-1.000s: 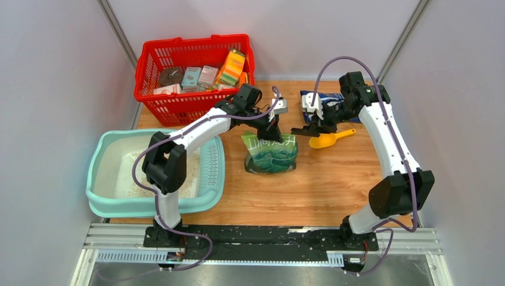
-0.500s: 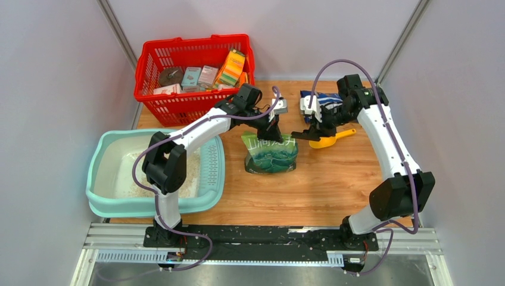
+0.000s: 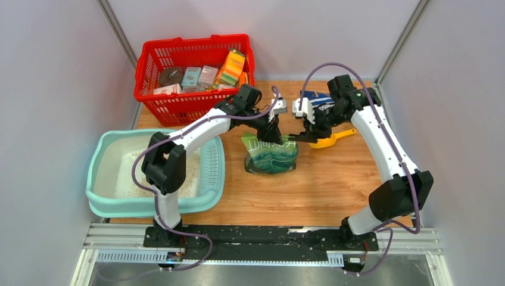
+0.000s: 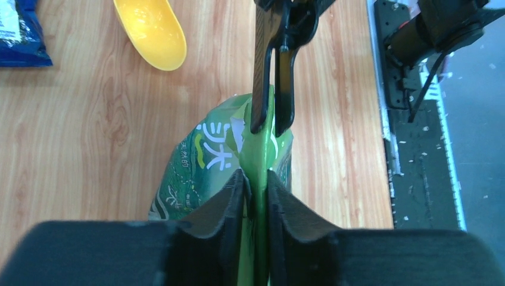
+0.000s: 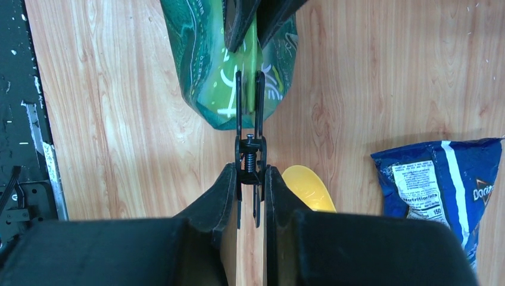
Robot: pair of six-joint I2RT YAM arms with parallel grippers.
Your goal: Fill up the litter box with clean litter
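Entry: green printed bag, a glossy soft-film pouch standing upright mid-desk, with its flattened top seam as the working edge. I read the seam's long axis as running straight from my left fingers to my right fingers, the two arms facing each other along it. Left fingers: one on each face of the seam and close against it; I cannot tell whether they clamp it or merely flank it. Right fingers: clenched on the spring end of a black clip, rigid, with two slim prongs lying along the seam, one on each side. I judge the next move turns on that clip travelling along the seam's own line, on the right arm's side. Litter box: a rounded pale teal plastic tray with a white interior and a slotted ledge, at the near left of the desk, left of the bag and apart from it; the left arm is nearer. Clean litter: a thin patch of pale grains on the box floor, so the fill looks far from done. Also present: a smooth yellow scoop, a blue Doritos packet and a red mesh basket of boxed goods.
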